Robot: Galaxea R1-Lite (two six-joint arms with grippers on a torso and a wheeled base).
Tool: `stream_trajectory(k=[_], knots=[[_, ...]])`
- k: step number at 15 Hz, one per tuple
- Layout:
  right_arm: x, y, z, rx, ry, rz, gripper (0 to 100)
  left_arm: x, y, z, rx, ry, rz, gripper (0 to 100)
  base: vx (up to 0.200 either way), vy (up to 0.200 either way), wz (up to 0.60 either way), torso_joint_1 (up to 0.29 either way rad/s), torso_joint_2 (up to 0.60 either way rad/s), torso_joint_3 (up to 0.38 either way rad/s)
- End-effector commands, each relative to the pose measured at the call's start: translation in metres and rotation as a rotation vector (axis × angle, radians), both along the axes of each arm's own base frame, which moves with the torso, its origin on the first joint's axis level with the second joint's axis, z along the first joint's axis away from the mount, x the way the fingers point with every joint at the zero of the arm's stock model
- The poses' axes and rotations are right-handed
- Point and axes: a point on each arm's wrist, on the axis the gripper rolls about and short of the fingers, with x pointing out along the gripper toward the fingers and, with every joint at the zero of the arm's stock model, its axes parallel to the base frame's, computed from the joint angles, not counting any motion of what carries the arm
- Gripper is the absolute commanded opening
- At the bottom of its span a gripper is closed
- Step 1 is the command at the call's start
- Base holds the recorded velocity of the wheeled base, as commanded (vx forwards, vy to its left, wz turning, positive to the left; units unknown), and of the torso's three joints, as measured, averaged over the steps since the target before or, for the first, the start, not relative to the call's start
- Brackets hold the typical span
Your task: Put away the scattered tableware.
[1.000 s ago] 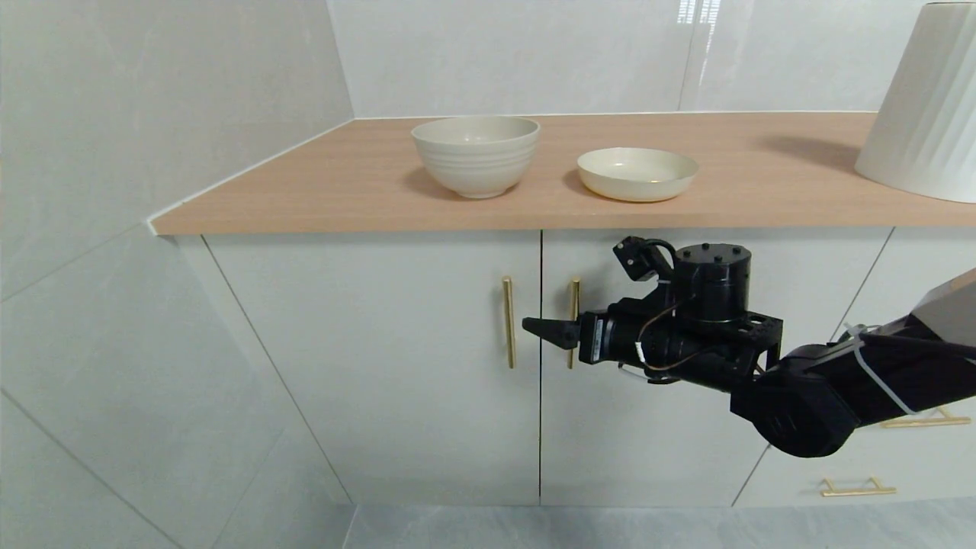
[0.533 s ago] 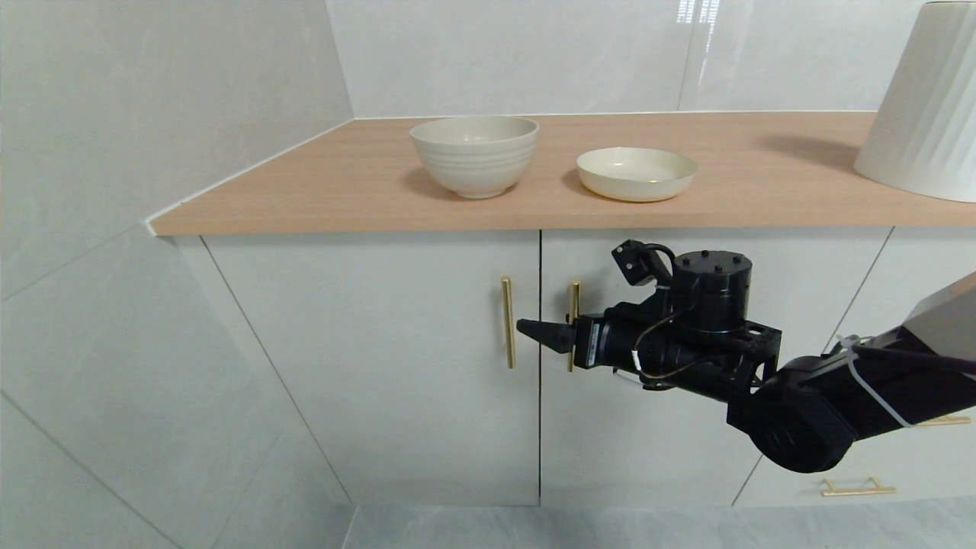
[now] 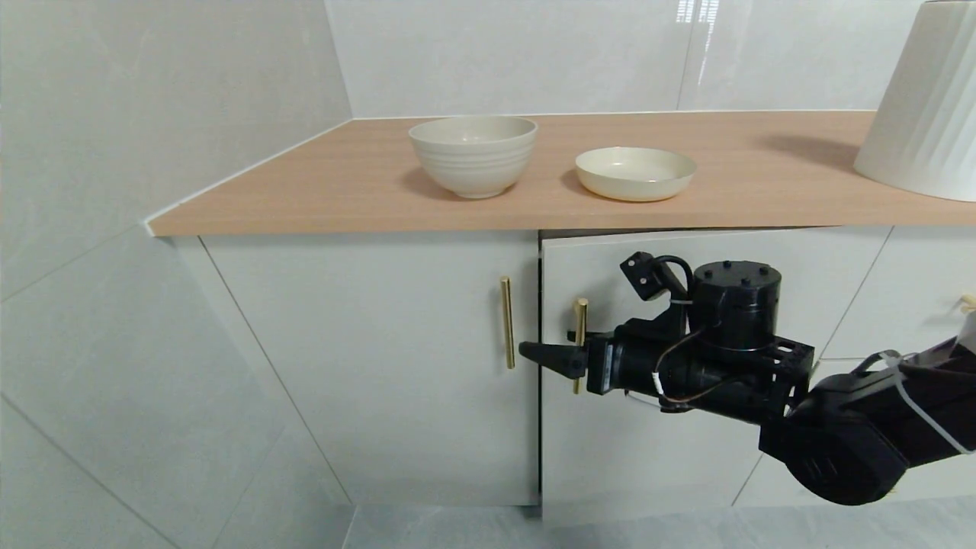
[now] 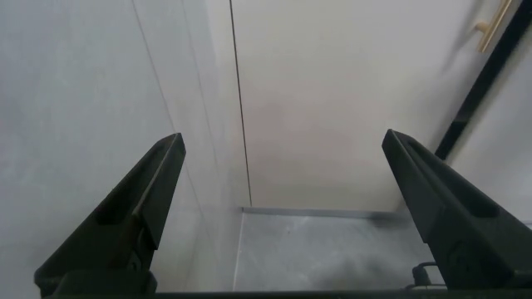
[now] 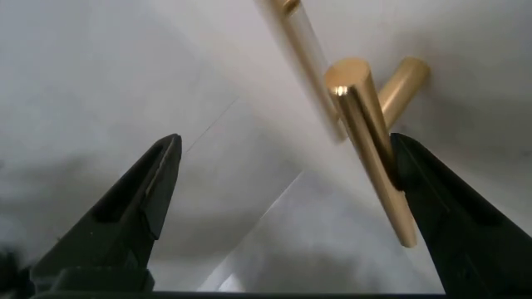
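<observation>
A deep cream bowl (image 3: 473, 155) and a shallow cream plate (image 3: 634, 172) stand on the wooden countertop (image 3: 343, 191). Below it, my right gripper (image 3: 560, 357) sits at the gold handle (image 3: 579, 343) of the right cabinet door (image 3: 686, 259), which stands slightly ajar. In the right wrist view the right gripper (image 5: 283, 183) is open, with the handle (image 5: 374, 158) just inside one finger (image 5: 440, 216). My left gripper (image 4: 283, 191) is open and holds nothing, low down before the left cabinet door and the floor.
The left cabinet door is closed, and its gold handle (image 3: 506, 322) is right beside my right gripper. A tall white ribbed object (image 3: 926, 107) stands at the counter's right end. A tiled wall bounds the left side.
The right cabinet door has swung out a little, opening a dark gap under the countertop. My right gripper and arm moved back toward me and slightly down along with its handle.
</observation>
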Motion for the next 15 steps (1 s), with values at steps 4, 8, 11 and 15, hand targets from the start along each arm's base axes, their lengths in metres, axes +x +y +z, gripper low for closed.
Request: stream_trajectory(k=[4,8,11,15], knots=[[-0.029,-0.012,0.016,0.026,-0.019,0.108,100,0.0,0.0,0.0,-0.001,0.0,0.0,100,0.0,0.0,0.0,0.0,0.0,0.0],[-0.038,-0.017,0.011,0.03,-0.027,0.115,100,0.0,0.0,0.0,-0.001,0.0,0.0,100,0.0,0.0,0.0,0.0,0.0,0.0],[-0.047,-0.025,0.008,0.019,-0.016,0.123,100,0.0,0.0,0.0,-0.001,0.0,0.0,100,0.0,0.0,0.0,0.0,0.0,0.0],[-0.06,-0.035,0.009,0.041,-0.03,0.187,100,-0.001,0.0,0.005,0.051,-0.023,-0.003,100,0.0,0.0,0.0,0.0,0.0,0.0]])
